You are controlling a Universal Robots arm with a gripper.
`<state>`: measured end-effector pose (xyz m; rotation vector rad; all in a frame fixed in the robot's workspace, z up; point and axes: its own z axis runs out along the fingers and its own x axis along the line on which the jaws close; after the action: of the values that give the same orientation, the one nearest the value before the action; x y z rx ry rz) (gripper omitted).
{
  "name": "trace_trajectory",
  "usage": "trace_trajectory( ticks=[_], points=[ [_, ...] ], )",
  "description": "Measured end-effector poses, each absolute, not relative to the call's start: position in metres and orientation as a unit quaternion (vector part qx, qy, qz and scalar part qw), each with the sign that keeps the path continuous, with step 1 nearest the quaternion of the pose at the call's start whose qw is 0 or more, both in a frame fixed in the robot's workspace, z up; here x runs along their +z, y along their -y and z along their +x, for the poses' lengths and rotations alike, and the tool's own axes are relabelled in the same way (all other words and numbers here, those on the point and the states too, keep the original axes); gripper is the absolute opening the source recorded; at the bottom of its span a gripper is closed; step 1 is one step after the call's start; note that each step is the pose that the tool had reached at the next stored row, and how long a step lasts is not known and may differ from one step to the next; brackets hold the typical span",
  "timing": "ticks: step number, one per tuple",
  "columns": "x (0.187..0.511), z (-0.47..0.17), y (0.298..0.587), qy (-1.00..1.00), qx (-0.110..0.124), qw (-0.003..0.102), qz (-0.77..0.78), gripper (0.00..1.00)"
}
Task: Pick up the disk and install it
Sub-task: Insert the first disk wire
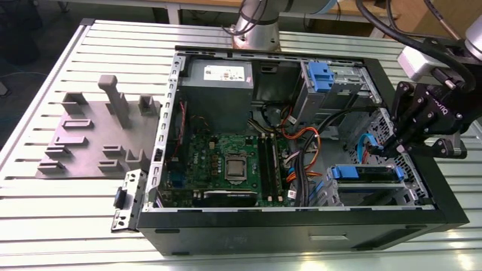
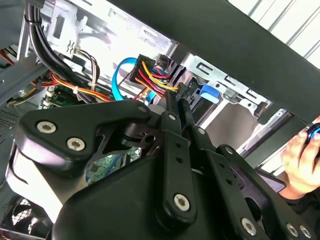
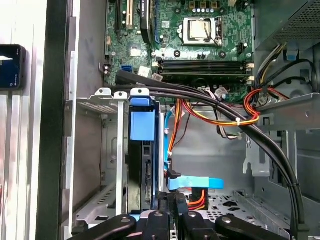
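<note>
The disk [image 1: 367, 173] sits in the metal drive cage at the exterior view's right of the open computer case, its blue carrier showing. In the first wrist view the disk [image 3: 142, 170] stands edge-on in the cage, with its blue tab at the end. My gripper [image 1: 385, 151] hangs just above the cage, over the case's side wall. Its black fingers are nearly shut, with most likely something thin between them, in both wrist views. The gripper [image 3: 170, 199] is close beside the disk's cable end, by a blue flat cable [image 3: 195, 182]. My gripper [image 2: 177, 100] points toward a bundle of coloured wires.
A grey power supply [image 1: 218, 84] and the green motherboard [image 1: 233, 164] fill the case's other half. A second blue carrier [image 1: 320, 76] sits in the upper bay. Thick black cables [image 3: 260, 135] run past the cage. A grey fixture plate [image 1: 98, 135] lies beside the case. A person's hand [image 2: 302, 165] is outside the case wall.
</note>
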<state>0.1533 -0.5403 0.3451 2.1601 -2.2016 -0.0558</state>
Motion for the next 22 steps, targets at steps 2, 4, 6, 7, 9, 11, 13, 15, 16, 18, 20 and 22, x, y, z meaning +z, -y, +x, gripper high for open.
trace_trajectory(
  ticks=[2, 4, 6, 7, 9, 11, 13, 15, 16, 18, 20, 22],
  points=[
    [0.345, 0.152, 0.541, 0.713, -0.014, 0.024, 0.700, 0.16],
    [0.345, 0.152, 0.542, 0.713, -0.009, 0.019, 0.701, 0.16],
    [0.345, 0.151, 0.542, 0.713, -0.004, 0.014, 0.701, 0.16],
    [0.345, 0.150, 0.543, 0.713, -0.002, 0.012, 0.701, 0.16],
    [0.345, 0.148, 0.544, 0.712, -0.001, 0.010, 0.702, 0.16],
    [0.345, 0.145, 0.546, 0.711, 0.000, 0.009, 0.703, 0.16],
    [0.345, 0.142, 0.548, 0.711, 0.001, 0.008, 0.703, 0.16],
    [0.345, 0.139, 0.550, 0.711, 0.003, 0.007, 0.703, 0.16],
    [0.345, 0.137, 0.551, 0.711, 0.004, 0.006, 0.704, 0.16],
    [0.345, 0.135, 0.553, 0.710, 0.006, 0.003, 0.704, 0.16],
    [0.345, 0.133, 0.554, 0.709, 0.009, 0.000, 0.705, 0.16],
    [0.344, 0.131, 0.556, 0.708, 0.011, -0.002, 0.706, 0.16]
  ],
)
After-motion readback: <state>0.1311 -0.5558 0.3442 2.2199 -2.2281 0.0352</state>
